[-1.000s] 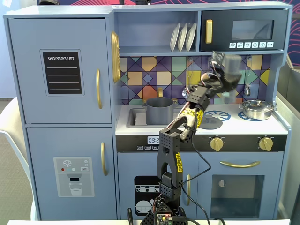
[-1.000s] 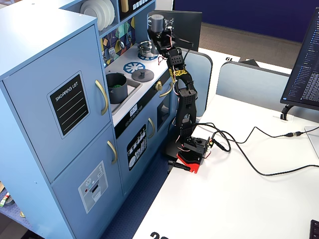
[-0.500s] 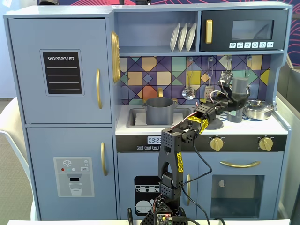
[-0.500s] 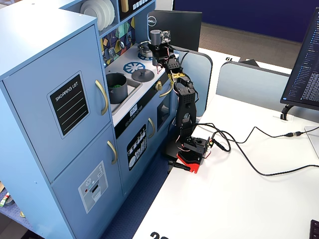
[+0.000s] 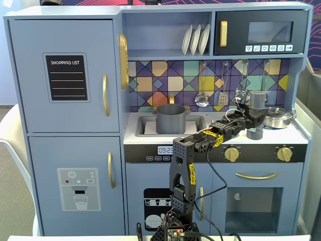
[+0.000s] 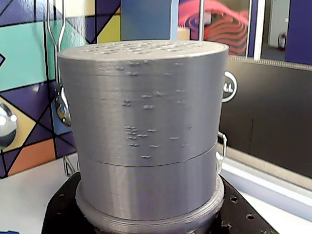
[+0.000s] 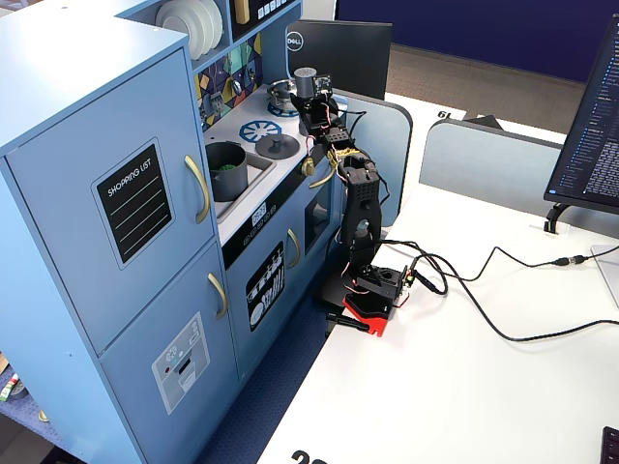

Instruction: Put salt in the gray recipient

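The salt shaker [image 6: 146, 122] is a gray upright cylinder with a dotted top and fills the wrist view. It also shows in both fixed views [image 5: 257, 99] [image 7: 306, 79], over the right side of the toy stovetop. My gripper [image 5: 254, 118] [image 7: 311, 101] is shut around its lower part, and the black jaws show at the bottom of the wrist view. The gray pot [image 5: 170, 118] stands in the sink to the left of the gripper; in a fixed view [image 7: 224, 166] something green lies inside it.
A steel pan [image 5: 277, 118] sits at the back right of the stovetop, close to the shaker. A dark lid [image 7: 278, 145] lies on the stovetop between pot and gripper. Utensils [image 5: 202, 98] hang on the tiled back wall. A shelf and microwave [image 5: 261, 32] are overhead.
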